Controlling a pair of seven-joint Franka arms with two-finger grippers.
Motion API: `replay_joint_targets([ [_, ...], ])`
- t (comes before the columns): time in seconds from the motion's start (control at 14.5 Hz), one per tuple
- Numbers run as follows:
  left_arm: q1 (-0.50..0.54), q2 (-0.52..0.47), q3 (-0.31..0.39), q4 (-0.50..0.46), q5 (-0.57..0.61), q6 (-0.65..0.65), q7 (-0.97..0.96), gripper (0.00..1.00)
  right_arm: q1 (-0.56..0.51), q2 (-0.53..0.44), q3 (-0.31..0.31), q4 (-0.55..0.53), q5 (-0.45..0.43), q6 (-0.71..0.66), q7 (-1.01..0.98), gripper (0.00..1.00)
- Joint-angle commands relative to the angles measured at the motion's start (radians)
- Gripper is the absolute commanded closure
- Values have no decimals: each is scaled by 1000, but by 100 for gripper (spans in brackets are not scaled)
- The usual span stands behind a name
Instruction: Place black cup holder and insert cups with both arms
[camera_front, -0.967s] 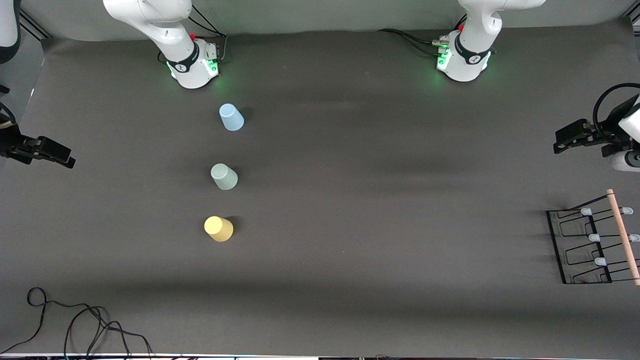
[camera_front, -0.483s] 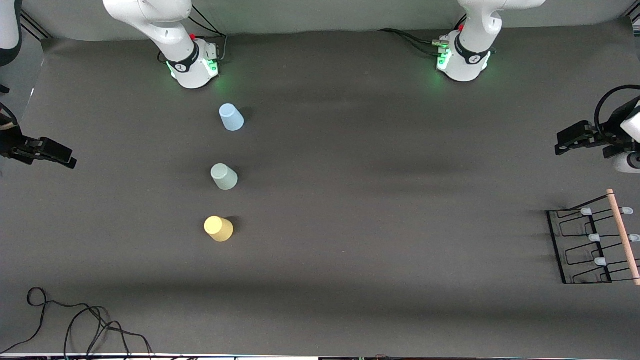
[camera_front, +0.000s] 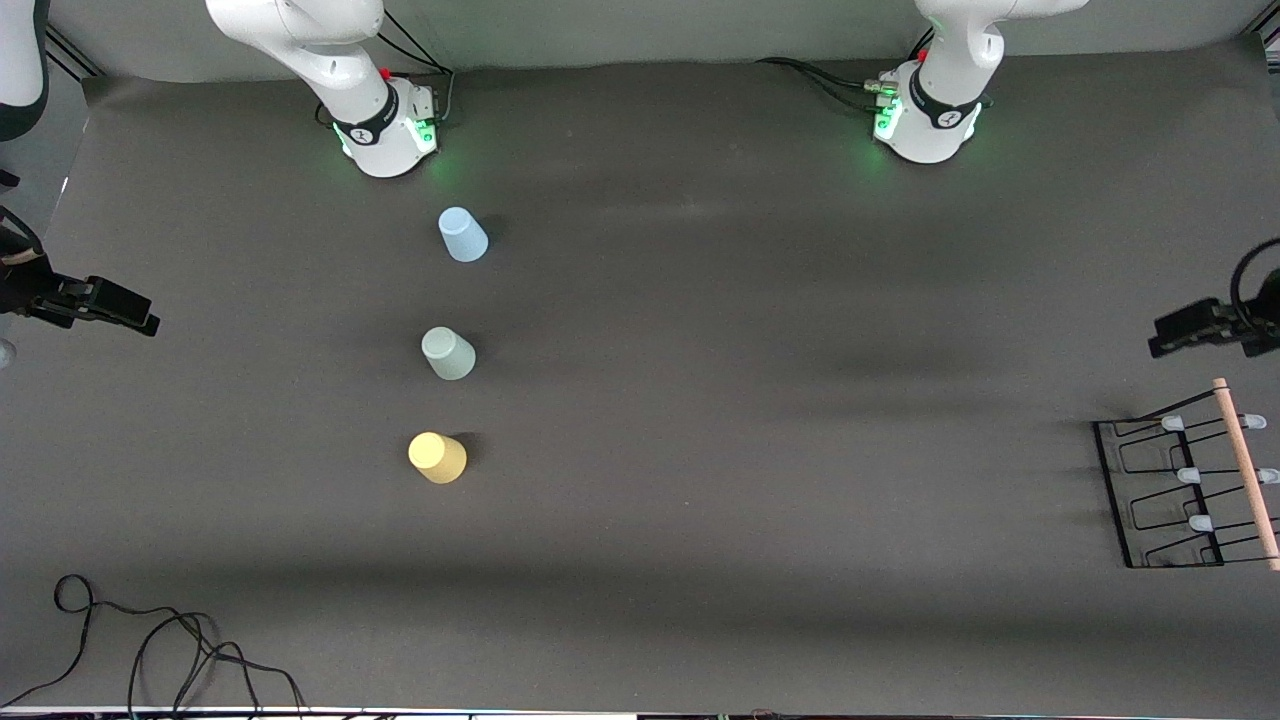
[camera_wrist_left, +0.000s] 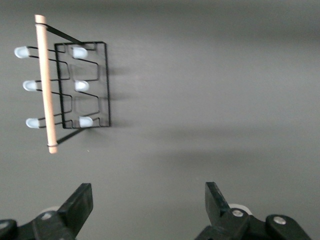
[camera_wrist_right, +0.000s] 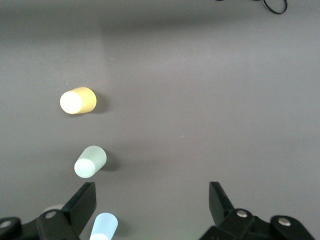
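The black cup holder (camera_front: 1165, 492), a wire rack with a wooden rod (camera_front: 1246, 470) on top, stands at the left arm's end of the table. It also shows in the left wrist view, cup holder (camera_wrist_left: 82, 85). Three cups stand narrow end up in a row near the right arm's base: light blue (camera_front: 462, 236), grey-green (camera_front: 447, 353) and yellow (camera_front: 437, 457), the yellow one nearest the front camera. My left gripper (camera_front: 1172, 338) (camera_wrist_left: 148, 192) hangs open beside the holder. My right gripper (camera_front: 135, 312) (camera_wrist_right: 152, 190) hangs open beside the cups (camera_wrist_right: 90, 161), holding nothing.
A loose black cable (camera_front: 150, 640) lies at the table's front corner on the right arm's end. The two arm bases (camera_front: 385, 125) (camera_front: 925, 115) stand along the back edge. The dark mat (camera_front: 760, 400) between cups and holder is bare.
My left gripper has moved toward the cup holder and toward the edge of the view. My right gripper has stayed beside the cups. Cups and holder have not moved.
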Motion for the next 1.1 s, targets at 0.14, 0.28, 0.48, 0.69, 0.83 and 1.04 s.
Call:
replay_joint_targets([
  [0.14, 63, 62, -4, 28, 48, 44, 20, 0, -2, -2, 6, 0, -13, -9, -12, 0],
  [0.28, 86, 89, -4, 36, 51, 72, 50, 0, -2, -2, 6, 0, -13, -9, -12, 0],
  [0.48, 127, 155, -4, 103, 52, 72, 112, 0, -4, -2, 6, 2, -11, -9, -12, 0],
  [0.69, 153, 215, -2, 146, 54, 72, 178, 0, -4, -2, 4, 0, -13, -11, -12, 0],
  [0.83, 184, 235, -4, 151, 63, 73, 198, 0, -4, -2, 4, 0, -11, -11, -11, 0],
  [1.04, 199, 255, -2, 148, 81, 110, 222, 0, -4, -2, 6, 0, -13, -11, -11, 0],
])
